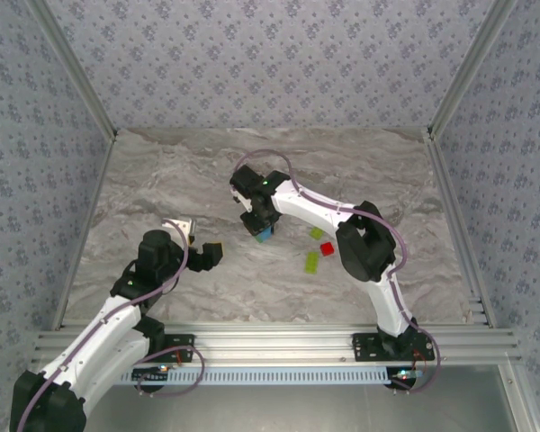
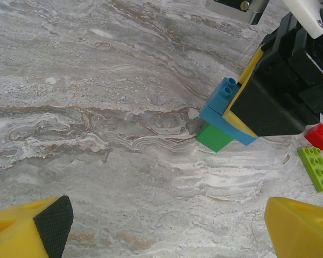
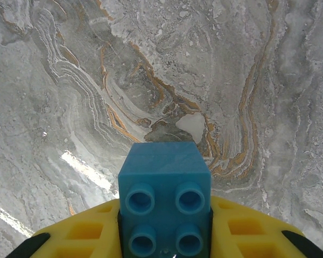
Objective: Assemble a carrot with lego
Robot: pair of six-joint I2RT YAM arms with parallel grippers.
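Observation:
My right gripper (image 1: 263,225) is shut on a stack of joined lego: blue bricks (image 2: 226,110) with a green brick (image 2: 214,136) at the lower end, low over the marble table. In the right wrist view the blue brick (image 3: 164,188) sits clamped between the yellow fingers (image 3: 247,231), studs towards the camera, and my right gripper (image 3: 164,242) is closed on its sides. My left gripper (image 1: 207,255) stands open to the left of the stack with nothing between its fingers (image 2: 32,231). A red brick (image 2: 319,135) and a lime brick (image 2: 317,167) lie loose to the right.
Loose bricks lie on the table right of the right gripper: a lime one (image 1: 316,233), the red one (image 1: 328,247) and another lime one (image 1: 312,262). Aluminium rails (image 1: 450,207) frame the table's sides. Bare marble (image 1: 180,171) stretches to the back and left.

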